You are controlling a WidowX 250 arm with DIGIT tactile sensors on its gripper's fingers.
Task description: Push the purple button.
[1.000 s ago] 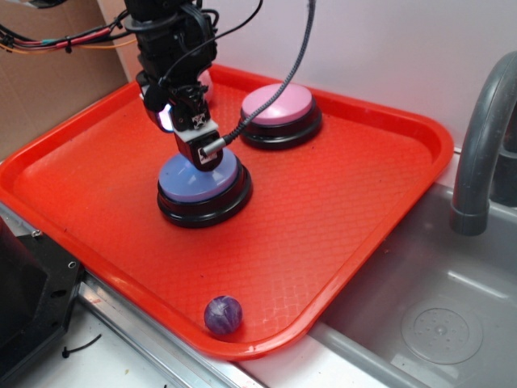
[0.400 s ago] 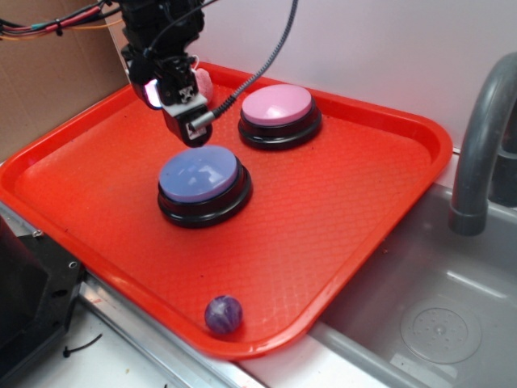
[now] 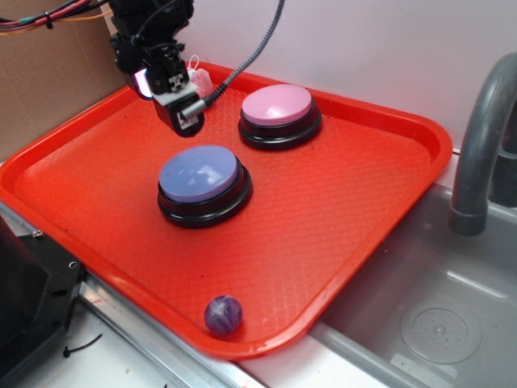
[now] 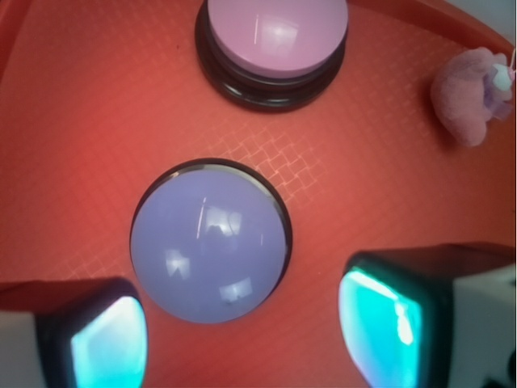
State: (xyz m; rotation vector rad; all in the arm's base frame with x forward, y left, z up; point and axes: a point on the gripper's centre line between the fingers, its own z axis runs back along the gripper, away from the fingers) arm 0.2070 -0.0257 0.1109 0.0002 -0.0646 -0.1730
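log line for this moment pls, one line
phase: retreat after press | gripper: open, empty, raised clear of purple button | pink button: untouched | tray: both buttons, marbled ball at front edge

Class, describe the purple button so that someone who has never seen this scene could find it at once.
Start from the red tray beside the sink. Two large round buttons on black bases stand there. The purple button is the nearer one, lavender-blue on top, unlike the pink button.
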